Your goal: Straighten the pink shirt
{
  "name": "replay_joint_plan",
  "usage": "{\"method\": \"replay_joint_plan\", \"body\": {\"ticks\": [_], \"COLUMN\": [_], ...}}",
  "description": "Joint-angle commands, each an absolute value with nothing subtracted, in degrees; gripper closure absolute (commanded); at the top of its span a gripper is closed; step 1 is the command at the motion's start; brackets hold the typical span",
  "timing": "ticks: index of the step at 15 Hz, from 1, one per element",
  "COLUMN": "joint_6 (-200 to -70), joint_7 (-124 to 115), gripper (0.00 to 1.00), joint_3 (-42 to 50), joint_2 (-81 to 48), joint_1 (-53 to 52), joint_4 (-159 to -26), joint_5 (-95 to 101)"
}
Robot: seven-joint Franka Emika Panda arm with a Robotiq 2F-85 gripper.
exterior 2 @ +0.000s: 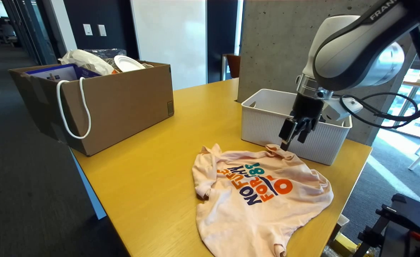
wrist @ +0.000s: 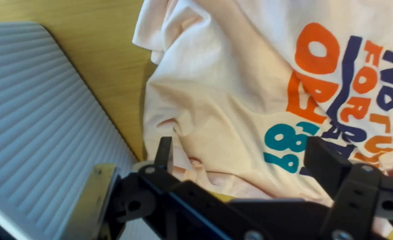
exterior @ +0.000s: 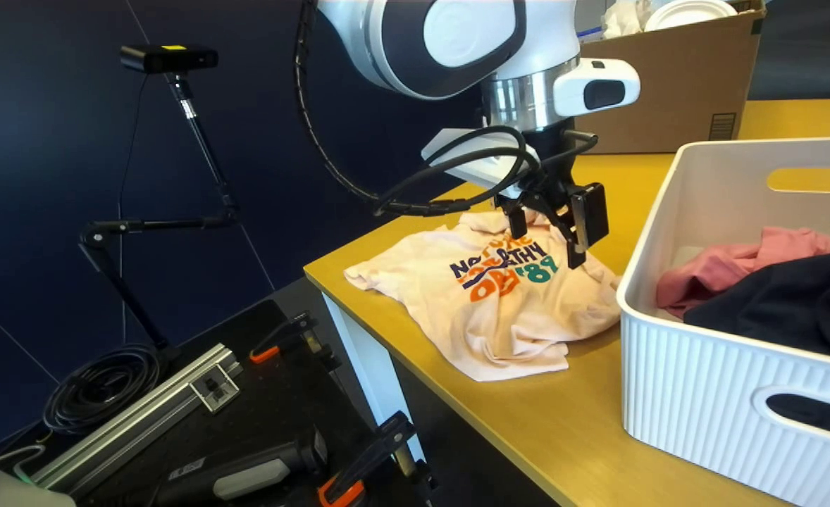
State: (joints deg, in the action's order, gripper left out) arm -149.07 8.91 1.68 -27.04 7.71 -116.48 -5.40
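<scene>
The pink shirt (exterior: 429,289) lies wrinkled on the yellow table, with its printed graphic facing up. It also shows in an exterior view (exterior 2: 245,228) and in the wrist view (wrist: 223,93). Its edge near the white bin is bunched, and folds cut through the print. The sleeve at the left in an exterior view is crumpled. My gripper (exterior: 547,241) points down over the shirt's side near the bin, also in an exterior view (exterior 2: 293,142). In the wrist view the gripper (wrist: 240,145) is wide open, with no cloth between its fingers. Whether a fingertip touches the cloth I cannot tell.
A white ribbed bin (exterior: 697,380) stands close beside the shirt and gripper, also in the wrist view (wrist: 43,110). It holds deeper pink cloth (exterior: 746,264) and a black garment (exterior: 788,303). A cardboard box (exterior 2: 131,110) stands on the table (exterior 2: 153,185). The shirt lies near a table edge.
</scene>
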Motion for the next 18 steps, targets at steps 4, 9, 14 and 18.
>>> {"method": "replay_joint_plan", "body": {"ticks": [4, 9, 14, 18], "joint_6": [-131.1, -130.9, -131.5, -129.2], "joint_7": [12.9, 10.1, 10.8, 12.3], "gripper": [0.0, 0.0, 0.0, 0.0], "joint_3": [-0.9, 0.2, -0.1, -0.2], "joint_2": [-31.3, -36.6, -35.8, -38.0], "joint_1": [9.2, 8.1, 8.5, 7.5], "joint_4": [-104.5, -98.0, -99.9, -94.4], "joint_5": [-6.8, -5.8, -5.8, -3.6]}}
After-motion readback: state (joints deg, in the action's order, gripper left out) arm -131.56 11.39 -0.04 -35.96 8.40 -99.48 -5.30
